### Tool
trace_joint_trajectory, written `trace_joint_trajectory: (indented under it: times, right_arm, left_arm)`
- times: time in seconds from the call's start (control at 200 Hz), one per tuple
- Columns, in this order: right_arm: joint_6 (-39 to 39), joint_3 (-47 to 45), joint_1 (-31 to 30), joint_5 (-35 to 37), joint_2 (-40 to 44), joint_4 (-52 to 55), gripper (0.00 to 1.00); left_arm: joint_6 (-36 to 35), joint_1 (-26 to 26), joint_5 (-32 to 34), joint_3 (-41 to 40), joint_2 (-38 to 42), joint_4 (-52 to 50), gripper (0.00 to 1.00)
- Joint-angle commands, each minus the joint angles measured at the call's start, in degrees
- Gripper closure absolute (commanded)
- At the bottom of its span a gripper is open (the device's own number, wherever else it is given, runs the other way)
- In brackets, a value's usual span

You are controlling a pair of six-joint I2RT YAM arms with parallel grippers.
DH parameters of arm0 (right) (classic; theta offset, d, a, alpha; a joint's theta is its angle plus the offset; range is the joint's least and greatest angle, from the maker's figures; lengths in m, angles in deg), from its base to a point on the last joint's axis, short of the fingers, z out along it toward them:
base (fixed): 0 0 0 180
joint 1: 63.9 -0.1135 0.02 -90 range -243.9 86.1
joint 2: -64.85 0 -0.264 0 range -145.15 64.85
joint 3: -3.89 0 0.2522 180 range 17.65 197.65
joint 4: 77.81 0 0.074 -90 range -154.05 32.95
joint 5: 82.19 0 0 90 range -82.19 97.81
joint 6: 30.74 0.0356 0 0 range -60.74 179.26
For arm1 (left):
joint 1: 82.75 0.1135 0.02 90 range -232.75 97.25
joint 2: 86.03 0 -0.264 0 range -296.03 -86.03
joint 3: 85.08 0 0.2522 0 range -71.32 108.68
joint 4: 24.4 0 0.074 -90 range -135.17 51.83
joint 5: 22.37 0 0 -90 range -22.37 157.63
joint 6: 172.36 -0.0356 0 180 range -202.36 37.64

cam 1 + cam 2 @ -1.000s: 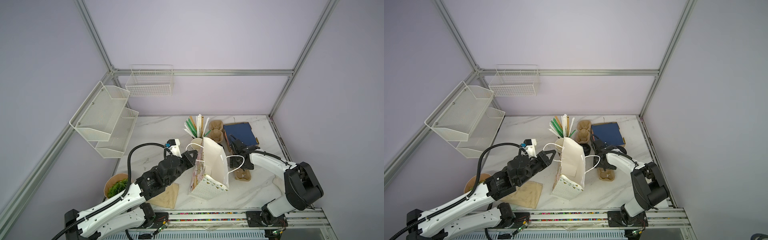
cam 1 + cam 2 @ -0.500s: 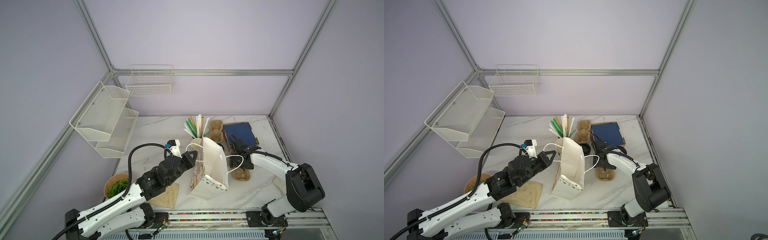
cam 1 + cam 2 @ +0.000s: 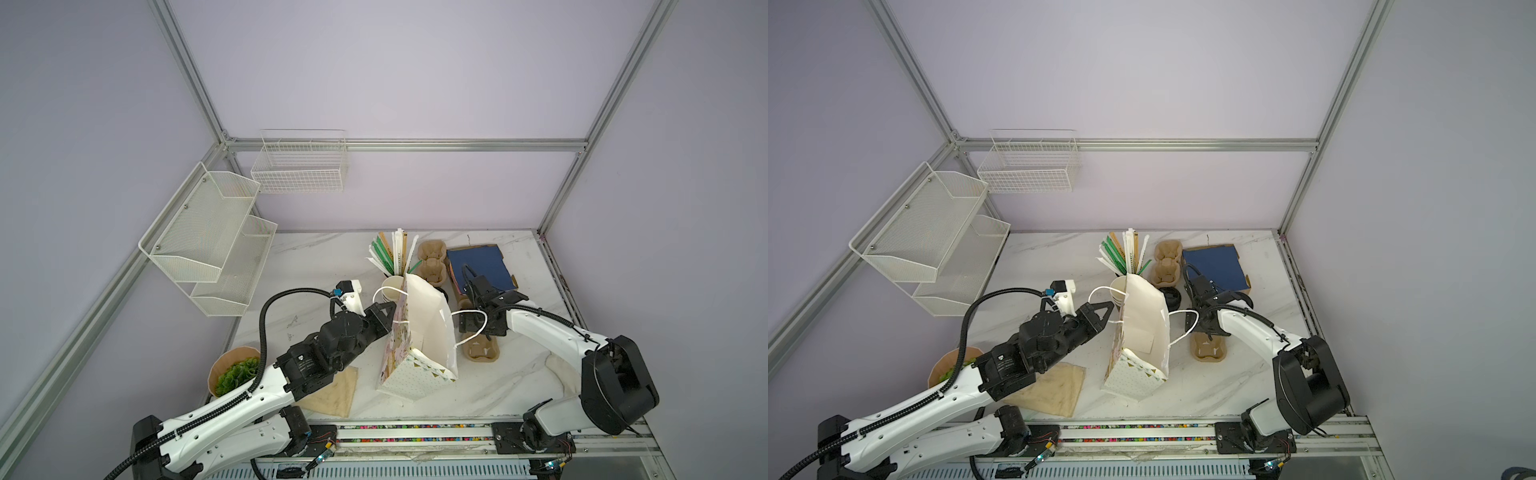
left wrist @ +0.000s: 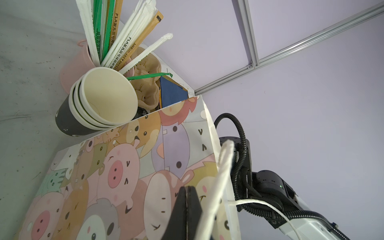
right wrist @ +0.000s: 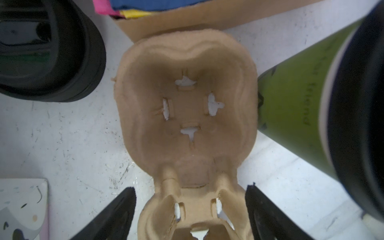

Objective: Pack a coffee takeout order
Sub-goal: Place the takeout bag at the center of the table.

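The brown two-cup carrier lies flat on the marble just right of the standing paper bag, as both top views show. My right gripper hangs open over it, one finger on each side of its narrow middle. A dark green cup with a black lid stands right beside the carrier. Navy napkins lie in a cardboard box behind. My left gripper is shut, its tip against the bag's cartoon side; the white rope handle runs beside it.
A stack of empty cups, a pink holder of straws and spare carriers stand behind the bag. Loose black lids lie near the carrier. A beige cloth and a bowl of greenery sit front left.
The right gripper has shifted very slightly over the carrier. The left arm and the bag have not visibly moved.
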Motion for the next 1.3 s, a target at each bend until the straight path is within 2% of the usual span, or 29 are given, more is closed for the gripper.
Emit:
trace_joint_trajectory:
  times: [0.0, 0.245, 0.56, 0.94, 1.295]
  right_arm:
    - [1.41, 0.57, -0.10, 2.55, -0.15, 1.95, 0.12]
    - [1.41, 0.91, -0.10, 2.53, -3.93, 2.21, 0.09]
    - [0.29, 0.03, -0.07, 0.48, -2.52, -0.01, 0.09]
    - [0.28, -0.58, -0.07, 0.20, -1.51, -1.42, 0.14]
    - [1.44, -0.58, -0.04, 0.63, -0.77, -0.92, 0.18]
  left_arm:
    - [-1.13, -0.12, 1.62, -1.56, 2.24, 0.21, 1.00]
    - [-0.93, -0.09, 2.58, -4.64, 5.20, -1.18, 1.00]
    - [-0.16, -0.10, 3.13, -7.54, 7.53, -2.40, 1.00]
    - [1.66, -0.12, 2.41, -10.20, 9.06, -3.12, 1.00]
    - [3.51, -0.10, -0.55, -10.98, 5.86, -0.41, 1.00]
